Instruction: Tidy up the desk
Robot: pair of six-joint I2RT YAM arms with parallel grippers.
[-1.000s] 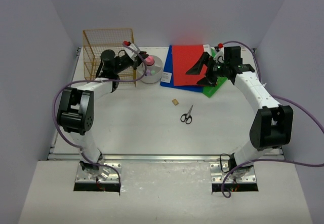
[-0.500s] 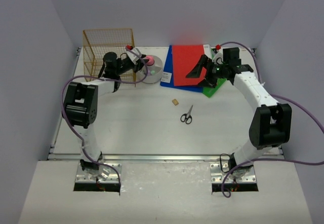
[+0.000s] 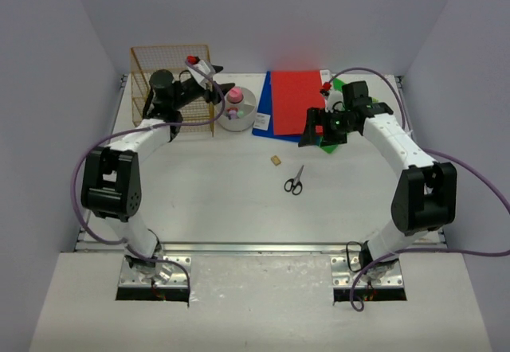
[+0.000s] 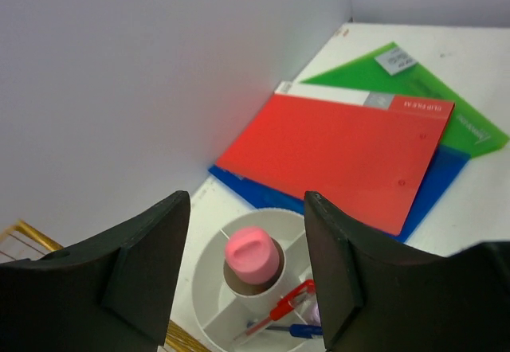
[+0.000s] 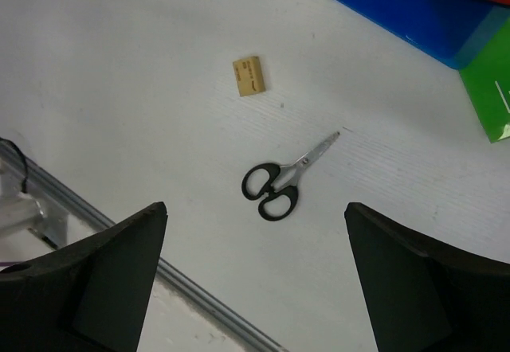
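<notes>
Right gripper (image 3: 316, 131): jaws spread wide and empty, hanging over the near edge of the folder stack (image 3: 295, 101). Your likely next pick is the tan block. The scissors lie on the bare desk (image 3: 199, 193) on the rail side of that gripper, and its wrist view has them almost centred between the fingers. Their long axis runs diagonally, with the loops toward the arm bases and the blade tip toward the folders. The tan block (image 5: 249, 76) sits near them, farther in and to the left.

The right arm is clearly nearer. The left gripper (image 4: 245, 209) is well apart, up over the round organizer (image 4: 211, 292), jaws apart with nothing between them.

Versus a second ago:
- The right gripper has pulled back from farther in over the stack and pitched down.
- The left has lifted off the pink cap (image 4: 252, 254) toward the wire rack (image 3: 167, 77) and opened.
</notes>
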